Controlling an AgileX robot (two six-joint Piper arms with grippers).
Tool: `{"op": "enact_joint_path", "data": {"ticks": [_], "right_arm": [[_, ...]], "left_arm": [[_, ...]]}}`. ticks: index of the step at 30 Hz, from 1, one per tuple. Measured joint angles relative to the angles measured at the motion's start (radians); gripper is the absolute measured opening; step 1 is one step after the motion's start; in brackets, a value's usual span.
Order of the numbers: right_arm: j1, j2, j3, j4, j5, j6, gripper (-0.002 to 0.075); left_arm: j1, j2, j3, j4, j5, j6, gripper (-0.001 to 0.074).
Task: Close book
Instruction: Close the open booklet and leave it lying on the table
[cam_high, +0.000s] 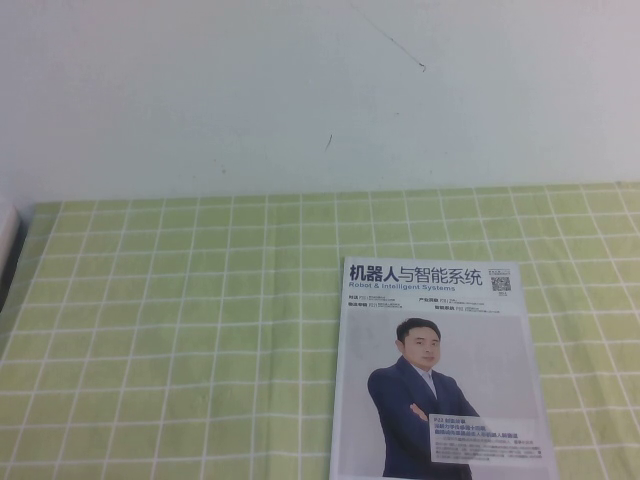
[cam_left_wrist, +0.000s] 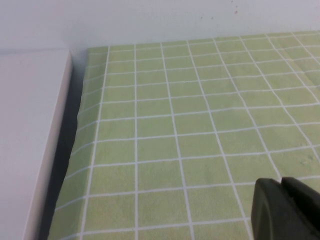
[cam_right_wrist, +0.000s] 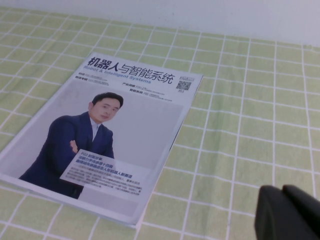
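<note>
Item one, book (cam_high: 440, 380): we record it closed and lying flat, front cover up, on the tabletop toward 5 o'clock in the high view, its near edge cut off by the frame. The title (cam_high: 412, 275) runs along the end that faces 12 o'clock, in Chinese characters with "Robot & Intelligent Systems" beneath. A QR code (cam_high: 501, 284) sits at the 1 o'clock corner of the cover. Below these is a man (cam_high: 415, 400) in a dark blue suit with arms crossed, and a white text box (cam_high: 485, 440) overlaps his lower right side. Item two, cloth (cam_high: 180, 330): light green with a white grid, it covers the tabletop under the book and has slight wrinkles. Item three, wall (cam_high: 300, 90): white with a few small dark marks, it stands behind the cloth at 12 o'clock. Item four, slab (cam_high: 5, 235): white and flat, it sits at the cloth's 9 o'clock edge with a dark gap between the two. Item five, left hand (cam_left_wrist: 280, 192): dark, clenched on nothing, fingers pressed together. It hangs over bare cloth, apart from the slab, and we see it only in its own wrist view. Item six, right hand (cam_right_wrist: 283, 192): dark, likewise clenched on nothing. It sits over bare cloth near the book without touching it, and the cover faces its camera.
</note>
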Motion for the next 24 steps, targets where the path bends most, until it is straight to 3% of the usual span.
{"op": "enact_joint_path", "data": {"ticks": [24], "right_arm": [[0.000, 0.000, 0.000, 0.001, 0.000, 0.016, -0.0003]], "left_arm": [[0.000, 0.000, -0.001, -0.002, 0.002, 0.044, -0.0004]]}}
